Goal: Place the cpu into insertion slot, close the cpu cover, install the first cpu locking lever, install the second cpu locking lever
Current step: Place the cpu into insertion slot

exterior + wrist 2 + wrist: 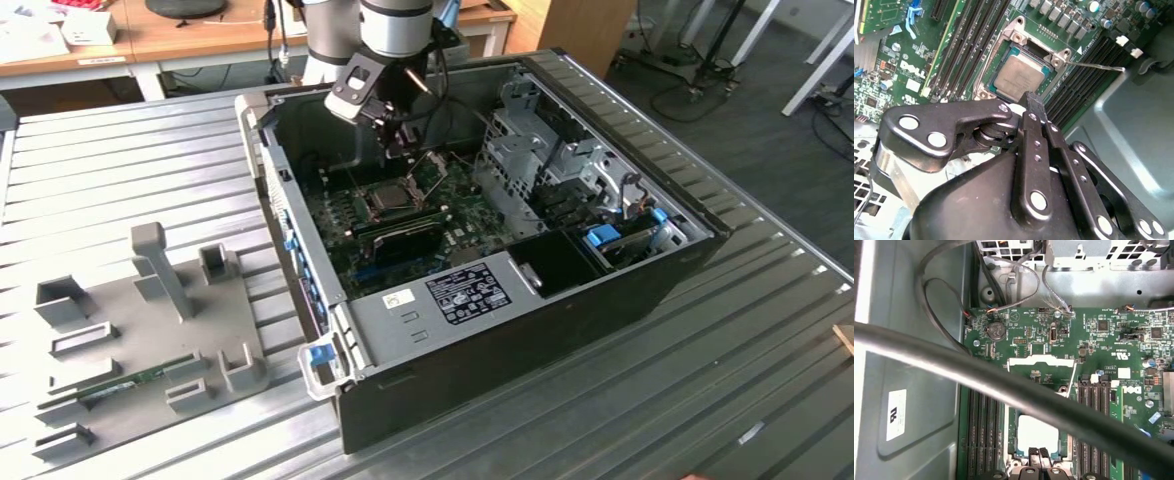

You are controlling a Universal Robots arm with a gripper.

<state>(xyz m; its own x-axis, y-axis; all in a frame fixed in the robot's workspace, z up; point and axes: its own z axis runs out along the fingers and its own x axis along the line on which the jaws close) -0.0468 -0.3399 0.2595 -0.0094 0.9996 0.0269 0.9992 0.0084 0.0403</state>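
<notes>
Alt text: A robot arm reaches into an open computer case [561, 330] on a ribbed metal table [120, 160]. The cpu [1021, 75], a small flat square with a dull grey metal top, already sits in the insertion slot [1018, 36] on the green motherboard [899, 75]. The cpu cover [1041, 361], a thin silvery frame with a cut-out middle, stands hinged open, so closing it remains. Both levers remain too; one thin wire lever [1099, 65] juts free. The black gripper [1032, 102] hangs just above the chip's edge, jaws seemingly pressed together on nothing.

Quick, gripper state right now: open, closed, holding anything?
Gripper: shut, holding nothing, tips over the cpu lying in the insertion slot.
</notes>
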